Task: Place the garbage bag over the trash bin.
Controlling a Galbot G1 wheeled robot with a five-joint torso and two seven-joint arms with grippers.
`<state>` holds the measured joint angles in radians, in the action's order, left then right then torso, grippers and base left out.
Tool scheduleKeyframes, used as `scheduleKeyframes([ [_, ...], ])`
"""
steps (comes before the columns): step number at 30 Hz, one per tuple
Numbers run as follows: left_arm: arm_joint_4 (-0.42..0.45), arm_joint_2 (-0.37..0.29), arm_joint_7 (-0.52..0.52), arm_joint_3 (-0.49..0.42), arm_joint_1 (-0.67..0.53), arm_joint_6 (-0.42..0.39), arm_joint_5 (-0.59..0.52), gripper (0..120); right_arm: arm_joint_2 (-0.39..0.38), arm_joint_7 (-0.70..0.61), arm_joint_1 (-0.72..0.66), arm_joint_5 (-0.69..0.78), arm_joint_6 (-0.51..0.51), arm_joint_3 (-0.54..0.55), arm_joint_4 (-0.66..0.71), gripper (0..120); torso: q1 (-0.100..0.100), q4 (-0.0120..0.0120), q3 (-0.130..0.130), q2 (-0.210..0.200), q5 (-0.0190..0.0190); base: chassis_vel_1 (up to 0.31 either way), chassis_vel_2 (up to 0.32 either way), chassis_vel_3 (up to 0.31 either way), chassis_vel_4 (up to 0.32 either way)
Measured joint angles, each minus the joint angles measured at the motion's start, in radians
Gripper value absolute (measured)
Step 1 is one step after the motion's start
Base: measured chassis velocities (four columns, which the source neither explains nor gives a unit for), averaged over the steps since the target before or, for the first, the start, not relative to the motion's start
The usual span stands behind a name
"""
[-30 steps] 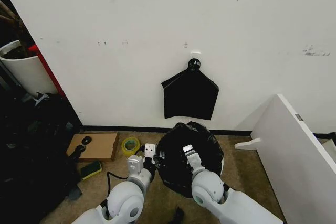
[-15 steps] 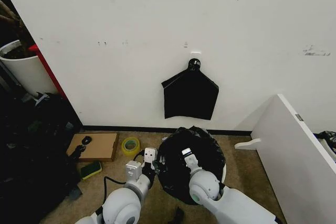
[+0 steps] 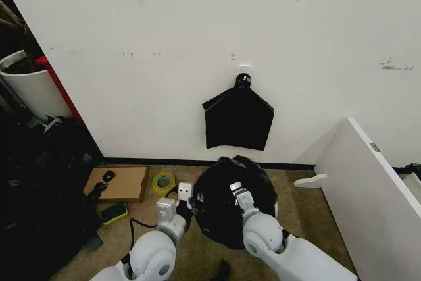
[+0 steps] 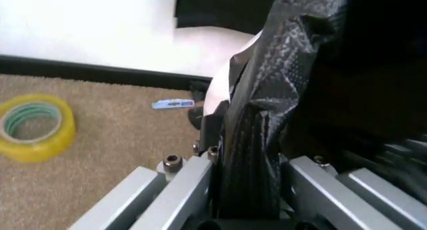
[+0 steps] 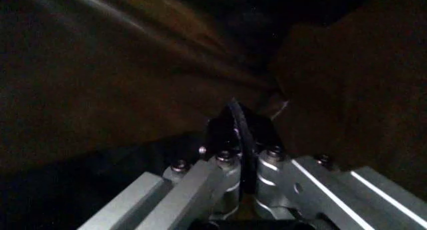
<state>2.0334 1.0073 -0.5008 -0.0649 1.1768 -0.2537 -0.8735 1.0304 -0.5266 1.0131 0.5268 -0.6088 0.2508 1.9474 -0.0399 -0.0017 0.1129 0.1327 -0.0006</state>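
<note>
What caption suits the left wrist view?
Left gripper shut on a fold of the garbage bag beside the trash bin, yellow tape roll on carpet.

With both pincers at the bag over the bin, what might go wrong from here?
1. The left pincer pinches only a narrow fold of the garbage bag; the thin film might slip out or tear.
2. The bag covers most of the trash bin, so the rim may be missed.
3. The right pincer is shut and empty deep inside the dark bag, possibly bunching it.

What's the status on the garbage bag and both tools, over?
Left tool shut on the garbage bag, right tool shut and empty inside it. Bag draped over the trash bin. Nothing in the way.
</note>
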Motion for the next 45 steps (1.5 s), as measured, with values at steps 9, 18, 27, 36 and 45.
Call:
scheduleKeyframes([
  [9, -0.039, 0.014, -0.017, 0.023, -0.050, -0.005, -0.057, 0, -0.066, 0.101, 0.097, -0.026, 0.037, -0.072, 0.166, 14, 0.000, 0.0000, 0.000, 0.000, 0.0002, 0.000, 0.000, 0.000, 0.000],
  [18, -0.060, 0.018, -0.017, 0.048, -0.051, -0.006, -0.101, 0, -0.109, 0.304, 0.235, -0.061, 0.189, -0.196, 0.291, 47, 0.000, 0.0003, 0.000, 0.000, 0.0002, 0.000, 0.000, 0.000, 0.000],
  [27, -0.104, 0.023, 0.015, 0.117, -0.060, 0.000, -0.202, 0, -0.146, 0.379, 0.311, 0.072, 0.309, -0.368, 0.425, 81, 0.000, -0.0003, 0.000, 0.000, 0.0000, 0.000, 0.000, 0.000, 0.000],
  [36, -0.111, -0.003, 0.064, 0.172, -0.002, 0.001, -0.290, 0, -0.110, 0.384, 0.449, 0.263, 0.388, -0.531, 0.443, 100, 0.000, -0.0003, 0.000, 0.000, 0.0000, 0.000, 0.000, 0.000, 0.000],
  [45, -0.121, -0.009, 0.068, 0.180, 0.004, -0.007, -0.344, 0, -0.068, 0.430, 0.560, 0.508, 0.361, -0.671, 0.397, 100, 0.000, 0.0000, 0.000, 0.000, 0.0003, 0.000, 0.000, 0.000, 0.000],
])
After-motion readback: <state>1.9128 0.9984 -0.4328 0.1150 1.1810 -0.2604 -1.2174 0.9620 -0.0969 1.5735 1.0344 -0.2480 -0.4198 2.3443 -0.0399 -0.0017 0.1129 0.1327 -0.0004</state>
